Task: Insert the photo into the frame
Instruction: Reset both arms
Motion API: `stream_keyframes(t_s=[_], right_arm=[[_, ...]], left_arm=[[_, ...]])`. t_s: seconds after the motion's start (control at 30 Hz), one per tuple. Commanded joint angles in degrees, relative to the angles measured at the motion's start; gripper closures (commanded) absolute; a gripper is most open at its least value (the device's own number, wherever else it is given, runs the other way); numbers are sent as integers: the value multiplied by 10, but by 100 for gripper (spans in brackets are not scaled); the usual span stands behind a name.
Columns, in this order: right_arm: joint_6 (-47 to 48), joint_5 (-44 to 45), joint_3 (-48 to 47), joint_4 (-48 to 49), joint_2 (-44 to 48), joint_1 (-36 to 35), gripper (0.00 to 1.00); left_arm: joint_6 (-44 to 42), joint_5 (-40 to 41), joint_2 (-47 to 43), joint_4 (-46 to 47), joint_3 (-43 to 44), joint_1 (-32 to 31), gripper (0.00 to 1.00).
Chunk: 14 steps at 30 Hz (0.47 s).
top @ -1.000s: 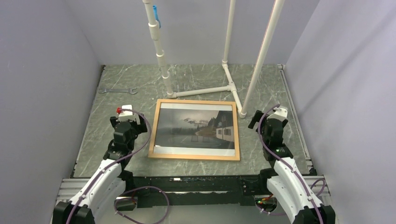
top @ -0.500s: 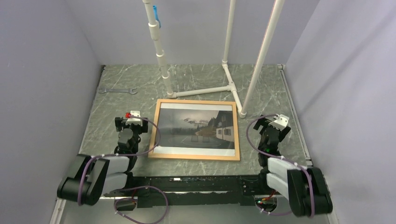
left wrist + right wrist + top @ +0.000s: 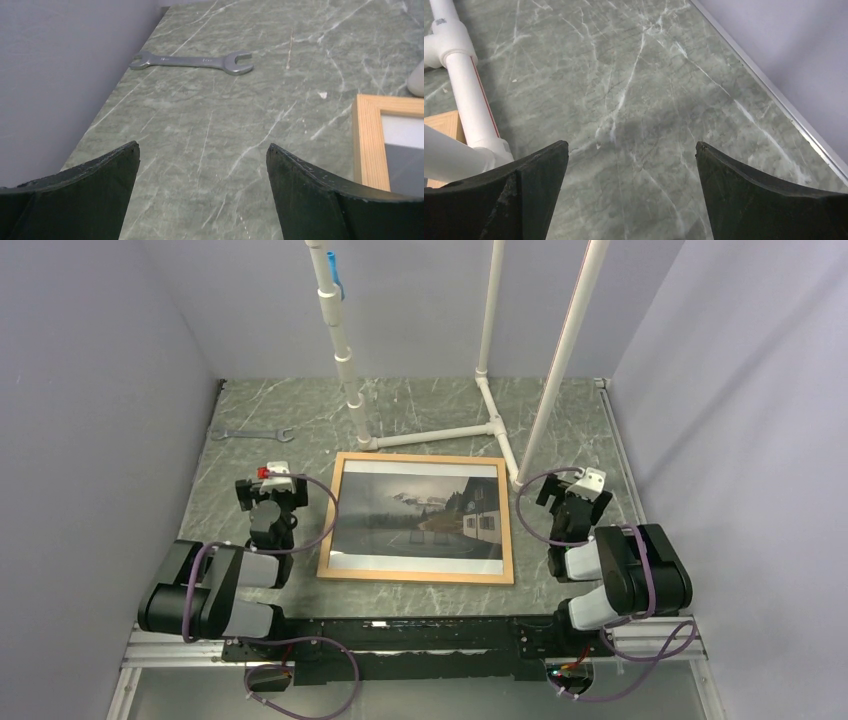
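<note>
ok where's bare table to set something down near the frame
Bare tabletop lies between the wrench and the left claw, left of the frame, and ahead of the right claw toward the right wall. Crowded behind the frame, around the white pipes.

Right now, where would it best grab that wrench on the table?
Probably the slim middle shank of the wrench, straight down from above: it lies flat, and the shank is narrower than its heads. The open left gripper is nearest.

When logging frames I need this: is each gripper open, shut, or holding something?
Left gripper: open, holding nothing.
Right gripper: open, holding nothing.
</note>
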<state>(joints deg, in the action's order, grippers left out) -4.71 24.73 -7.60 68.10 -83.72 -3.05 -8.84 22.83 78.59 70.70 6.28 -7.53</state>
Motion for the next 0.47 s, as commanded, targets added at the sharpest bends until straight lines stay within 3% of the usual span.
stream_keyframes(t_s=[0.0,0.07,0.13,0.23,0.43], right_arm=[[2,-18,-35,28,-13,9,0],[-10,-27,-66,-50,-7,10,0],[3,-22,-42,15,-12,9,0],[-3,-19,-61,-24,-14,9,0],[-1,-19,-54,-12,-12,9,0]], left_arm=[[25,11,2,-1,33,10,1],[29,13,-3,-11,33,10,1],[24,13,3,4,31,10,1],[28,12,0,-3,32,10,1],[27,12,1,-2,32,10,1]])
